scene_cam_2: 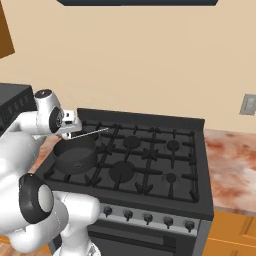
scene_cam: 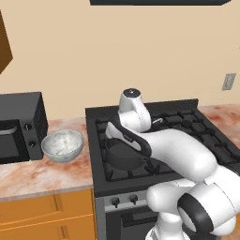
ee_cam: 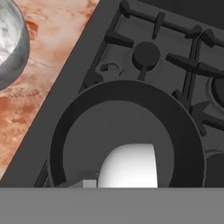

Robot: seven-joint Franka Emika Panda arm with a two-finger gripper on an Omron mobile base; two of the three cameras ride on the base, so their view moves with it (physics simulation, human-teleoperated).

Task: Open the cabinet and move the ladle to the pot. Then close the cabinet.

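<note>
My claw (scene_cam_2: 71, 131) is pinched narrow on the ladle (scene_cam_2: 92, 132), whose thin silver handle sticks out level from my fingers toward the middle of the stove (scene_cam_2: 150, 150) in the right base view. From the camera on my hand I look straight down at the ladle's pale round bowl (ee_cam: 129, 166), which hangs over the inside of the pot (ee_cam: 127, 131); I cannot tell whether it touches the pot's floor or sits just above it. The pot is dark grey, wide and shallow, and stands on the front left burner of the black stove, directly under my claw. In the left base view my forearm crosses in front of the pot (scene_cam: 123, 154) and hides part of its rim. Around it run the black grates, with another burner just beyond it toward the wall. To the left of the stove lies the reddish marbled counter (scene_cam: 42, 173), where a pale speckled bowl (scene_cam: 62, 144) sits near the stove's edge, and a black microwave (scene_cam: 21, 125) stands beside that bowl. An orange cabinet (scene_cam: 4, 47) edge shows at the upper left, above the microwave.
</note>
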